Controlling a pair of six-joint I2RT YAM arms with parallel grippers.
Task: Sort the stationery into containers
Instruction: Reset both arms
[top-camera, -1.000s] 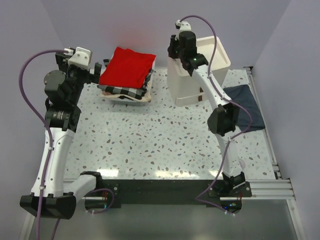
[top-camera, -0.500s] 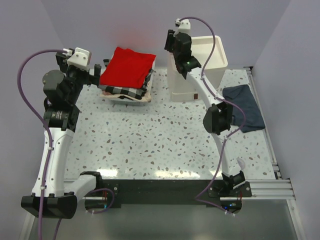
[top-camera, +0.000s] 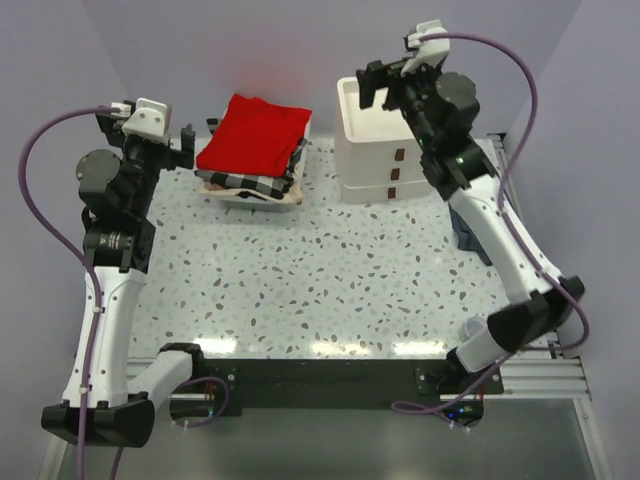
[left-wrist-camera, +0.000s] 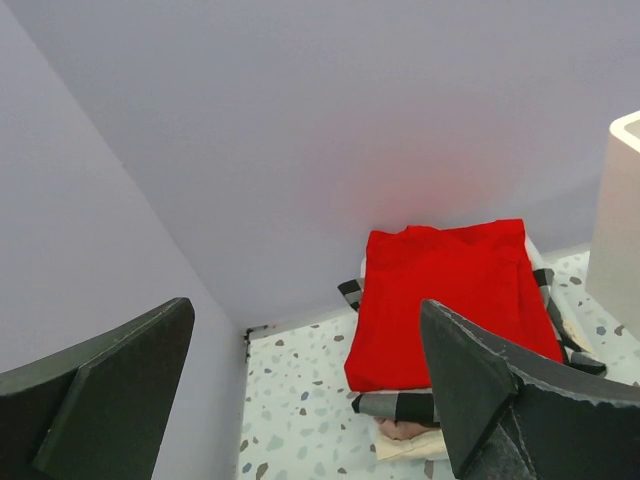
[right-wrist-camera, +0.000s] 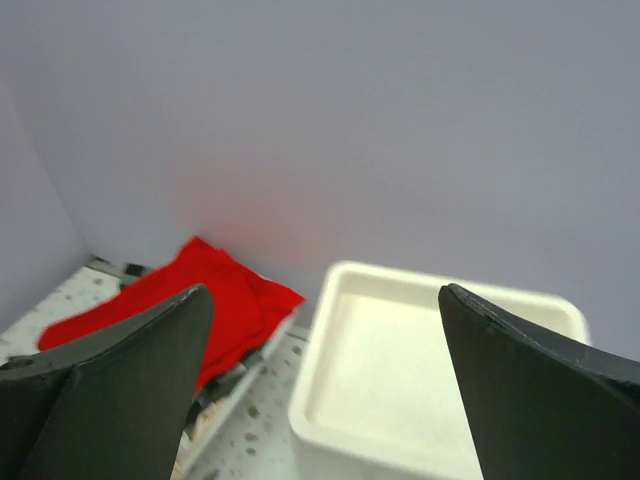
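Note:
No stationery shows in any view. The containers are the drawers of a white box unit (top-camera: 368, 150) with small dark handles (top-camera: 396, 156) at the back of the table. All the drawers look pushed in. Its shallow top tray (right-wrist-camera: 420, 385) holds nothing. My right gripper (top-camera: 372, 84) hangs open above the unit's back edge, fingers wide apart with nothing between them (right-wrist-camera: 322, 400). My left gripper (top-camera: 189, 143) stands open and empty at the far left, just left of the folded cloths (left-wrist-camera: 300, 400).
A stack of red and checked folded cloths (top-camera: 252, 140) lies left of the unit, also in the wrist views (left-wrist-camera: 450, 300) (right-wrist-camera: 200, 290). A dark blue-grey cloth (top-camera: 467, 228) is partly hidden under my right arm. The back wall is close behind both grippers.
The right gripper has opened, and its arm has swung up and to the right, off the front of the unit. The unit now shows its handles. The left arm shifted slightly left.

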